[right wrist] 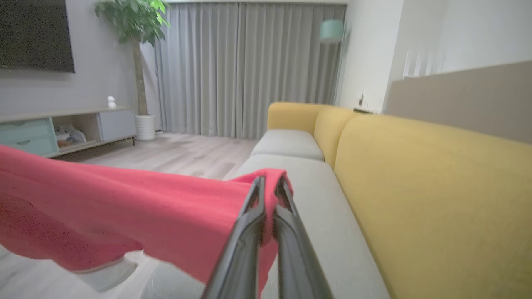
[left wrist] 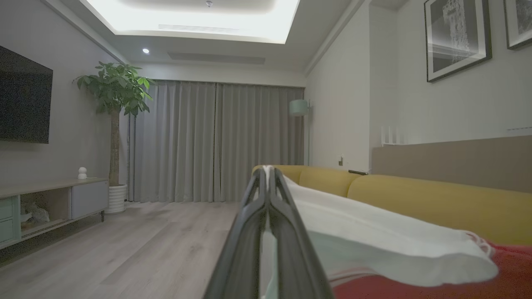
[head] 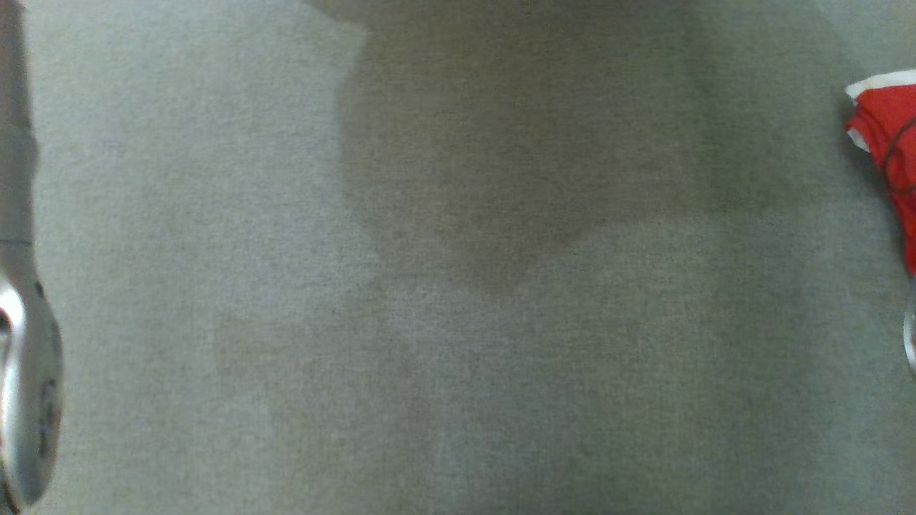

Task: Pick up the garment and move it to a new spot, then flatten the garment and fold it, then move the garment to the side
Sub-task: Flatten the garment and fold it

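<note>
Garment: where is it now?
The garment is held up beside the yellow sofa, left gripper shut on its white part, right gripper on a red edge; in the head view it's out of sight.

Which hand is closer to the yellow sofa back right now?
Right. The right hand, shut on the red garment, is over the grey seat with the yellow sofa back just beside it. The left hand grips the garment's white edge, farther out toward the wooden floor.

Yellow sofa (right wrist: 436, 199), grey curtains (left wrist: 216, 141), wood floor (left wrist: 137, 249), potted plant (left wrist: 114, 89); dark panel (left wrist: 25, 99), probably a television.
</note>
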`<state>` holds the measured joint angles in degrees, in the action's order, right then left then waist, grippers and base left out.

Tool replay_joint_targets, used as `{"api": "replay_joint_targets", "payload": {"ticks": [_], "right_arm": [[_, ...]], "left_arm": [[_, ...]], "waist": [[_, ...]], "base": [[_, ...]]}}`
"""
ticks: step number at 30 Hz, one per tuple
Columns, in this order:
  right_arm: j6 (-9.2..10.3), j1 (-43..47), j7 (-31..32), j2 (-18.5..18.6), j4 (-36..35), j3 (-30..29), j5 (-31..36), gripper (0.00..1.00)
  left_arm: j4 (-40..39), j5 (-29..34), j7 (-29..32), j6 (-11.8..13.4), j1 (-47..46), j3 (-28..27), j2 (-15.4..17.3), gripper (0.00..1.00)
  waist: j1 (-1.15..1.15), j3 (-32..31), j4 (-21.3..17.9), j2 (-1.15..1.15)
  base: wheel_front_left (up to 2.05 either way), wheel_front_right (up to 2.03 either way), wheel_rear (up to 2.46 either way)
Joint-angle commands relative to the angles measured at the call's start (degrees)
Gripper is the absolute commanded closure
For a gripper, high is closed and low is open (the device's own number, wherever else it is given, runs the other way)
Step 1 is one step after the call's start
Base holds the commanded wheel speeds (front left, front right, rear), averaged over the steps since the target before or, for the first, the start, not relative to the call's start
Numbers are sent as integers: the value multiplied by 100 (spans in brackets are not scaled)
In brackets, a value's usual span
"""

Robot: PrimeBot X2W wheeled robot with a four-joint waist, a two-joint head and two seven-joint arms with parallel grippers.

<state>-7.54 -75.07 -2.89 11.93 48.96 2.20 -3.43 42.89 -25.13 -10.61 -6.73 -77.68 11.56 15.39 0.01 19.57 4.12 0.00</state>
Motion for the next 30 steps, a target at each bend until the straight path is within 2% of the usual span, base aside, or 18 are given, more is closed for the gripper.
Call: {"api": "replay_joint_targets", "payload": {"ticks": [1,5,9,12,16,22,30], "right_arm": [[5,44,-69,0,-40,68,14,100],[5,521,-179,97,596,264,-86,100],[5,1101,-120,204,1132,726,-224,100],[5,1545,-26,310,1386,1205,-385,100],[5,2063,171,475,1515,1808,-769,100],[5,2690,662,695,1314,2607,-1477,100],[5,3614,1480,1379,158,3661,-2997,100]], "left_arm": [[-81,32,-72,-27,6,-8,231,100],[241,-5,-235,-66,636,381,164,100],[278,-45,-309,-73,1511,1107,152,100],[171,-176,-329,-74,2178,1643,235,100],[-95,-247,-322,-75,2979,2303,521,100],[-541,-448,-124,-75,3870,2820,928,100],[-1553,-714,626,-49,4961,3106,1638,100]], "waist": [[-1,-19,48,0],[-1,-104,127,0],[-1,-292,211,0],[-1,-518,255,0],[-1,-877,284,0],[-1,-1349,277,0],[-1,-1907,255,0]], "base": [[0,0,0],[0,0,0],[0,0,0],[0,0,0],[0,0,0],[0,0,0],[0,0,0]]}}
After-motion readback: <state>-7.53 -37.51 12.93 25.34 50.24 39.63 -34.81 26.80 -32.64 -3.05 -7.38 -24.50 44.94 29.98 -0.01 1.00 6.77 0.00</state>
